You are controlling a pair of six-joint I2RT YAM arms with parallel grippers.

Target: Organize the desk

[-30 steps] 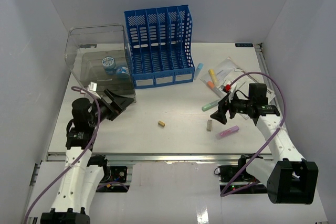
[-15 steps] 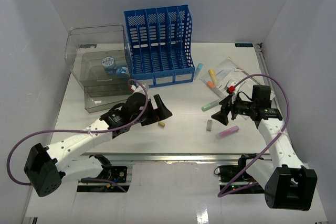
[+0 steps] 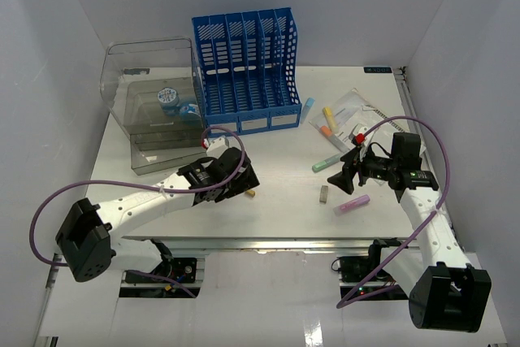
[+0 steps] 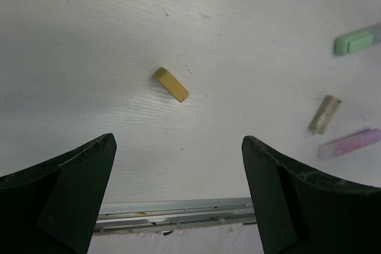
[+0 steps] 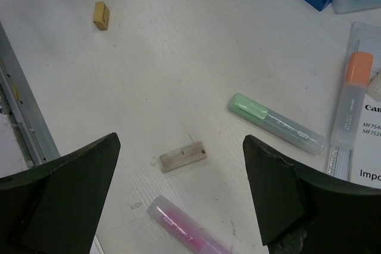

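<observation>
- Top external view: the desk (image 3: pixel 284 219), a flat white top, fills the frame between plain pale walls. A metal rail (image 3: pixel 268 242) runs along its near edge, just ahead of both arm bases.
- The left gripper (image 3: pixel 244 178) hangs low over the near-centre of the top with its jaws spread wide and nothing between them. A small yellow block (image 4: pixel 170 84) lies just ahead of its fingers.
- The right gripper (image 3: pixel 343 175) is also wide and empty. It is poised over a tan piece (image 5: pixel 183 156), with a pink highlighter (image 5: pixel 184 227) just nearer and a green highlighter (image 5: pixel 277 123) beyond.
- The desk itself looks rigid and fixed, so the tidying falls to the loose items on it. The block and the tan piece look light and hard and are best pinched across their short sides. The highlighters look smooth and likely to roll, so mid-barrel seems the safest hold.
- The surface is smooth and faintly grained, and small pieces could skid on it if nudged.
- Likely homes stand at the back: a blue file rack (image 3: pixel 248 71), and a clear box (image 3: pixel 154 111) to its left with something blue inside.
- An orange marker (image 5: pixel 351 96) and papers crowd the right rear corner, which leaves tighter room there.
</observation>
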